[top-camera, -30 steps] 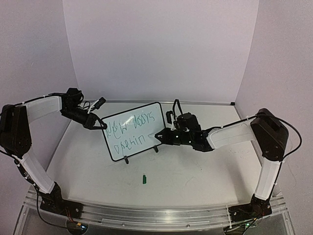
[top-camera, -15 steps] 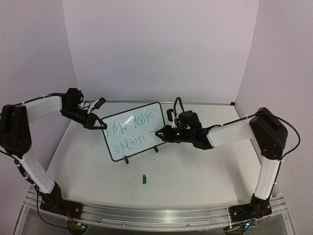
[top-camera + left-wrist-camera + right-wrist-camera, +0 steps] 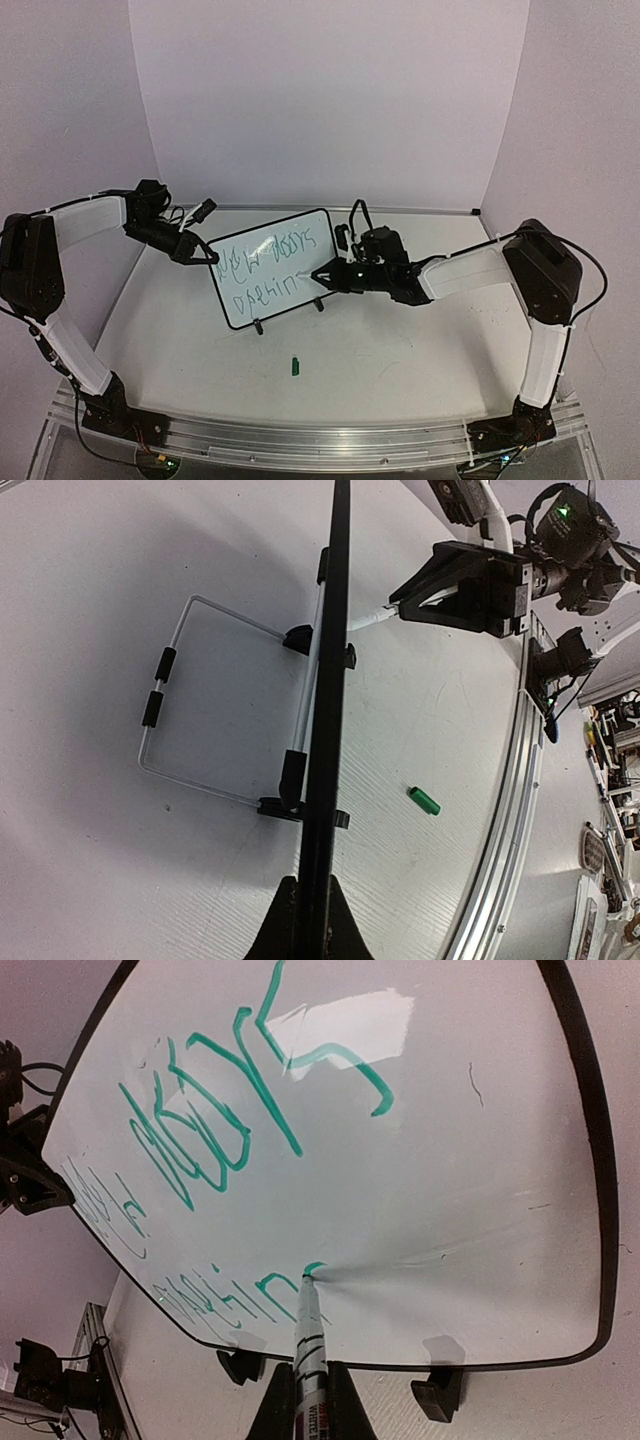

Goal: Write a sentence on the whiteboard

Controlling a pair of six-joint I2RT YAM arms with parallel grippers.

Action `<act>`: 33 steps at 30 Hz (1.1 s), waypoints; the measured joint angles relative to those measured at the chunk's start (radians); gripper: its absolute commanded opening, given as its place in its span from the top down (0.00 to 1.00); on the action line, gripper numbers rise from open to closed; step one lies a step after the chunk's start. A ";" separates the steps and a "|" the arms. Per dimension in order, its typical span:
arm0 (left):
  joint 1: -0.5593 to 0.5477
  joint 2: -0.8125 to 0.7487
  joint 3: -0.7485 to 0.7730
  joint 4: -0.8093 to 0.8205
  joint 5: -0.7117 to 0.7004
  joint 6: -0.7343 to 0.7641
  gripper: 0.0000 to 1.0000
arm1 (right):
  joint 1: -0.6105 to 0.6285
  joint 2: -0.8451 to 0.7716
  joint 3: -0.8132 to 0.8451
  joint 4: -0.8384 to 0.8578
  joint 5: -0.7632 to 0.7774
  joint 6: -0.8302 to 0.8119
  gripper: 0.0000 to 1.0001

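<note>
The whiteboard (image 3: 270, 280) stands tilted on two black feet at mid-table, with the green sentence (image 3: 268, 264) in two lines. My left gripper (image 3: 205, 254) is shut on the board's left edge; the left wrist view shows the black frame (image 3: 325, 730) edge-on between the jaws. My right gripper (image 3: 340, 275) is shut on a white marker (image 3: 310, 1355). The marker's tip touches the board at the end of the lower line, where a short green stroke (image 3: 314, 1268) shows. The writing (image 3: 230, 1120) fills the left part of the right wrist view.
A green marker cap (image 3: 296, 366) lies on the table in front of the board; it also shows in the left wrist view (image 3: 424, 800). A wire stand (image 3: 190, 710) props the board from behind. An aluminium rail (image 3: 320, 440) runs along the near edge.
My right gripper has moved slightly left with the marker, over the board's right part. The left arm and the board have not moved.
</note>
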 measured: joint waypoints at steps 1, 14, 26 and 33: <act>0.000 0.000 0.000 0.000 0.000 0.000 1.00 | 0.000 0.001 0.000 0.000 -0.002 0.001 1.00; 0.000 0.000 0.000 0.000 0.000 0.000 1.00 | 0.000 0.003 -0.014 -0.011 0.001 0.005 1.00; 0.000 0.000 0.000 0.000 -0.001 0.000 1.00 | 0.002 -0.004 -0.014 -0.036 0.024 -0.015 1.00; 0.000 0.000 0.000 0.000 -0.001 0.000 1.00 | 0.001 -0.018 -0.010 -0.066 0.049 -0.028 1.00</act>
